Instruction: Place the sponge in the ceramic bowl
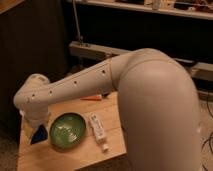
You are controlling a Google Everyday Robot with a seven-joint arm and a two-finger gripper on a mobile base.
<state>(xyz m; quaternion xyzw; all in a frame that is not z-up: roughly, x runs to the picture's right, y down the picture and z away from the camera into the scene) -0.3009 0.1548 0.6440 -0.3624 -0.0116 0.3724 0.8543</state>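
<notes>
Tool (36, 124) apparently above table, left of ceramic bowl (69, 132); grip state unclear.

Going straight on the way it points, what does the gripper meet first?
The gripper hangs at the table's left end, pointing down. What it would meet first beneath it, beside the ceramic bowl, is unclear, as is whether it already touches anything.

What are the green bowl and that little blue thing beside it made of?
The bowl looks glazed ceramic: glossy green, with bright glints. The little blue thing, at the gripper's fingertips at far left, seems matte, no shine, though shadow leaves that uncertain.
</notes>
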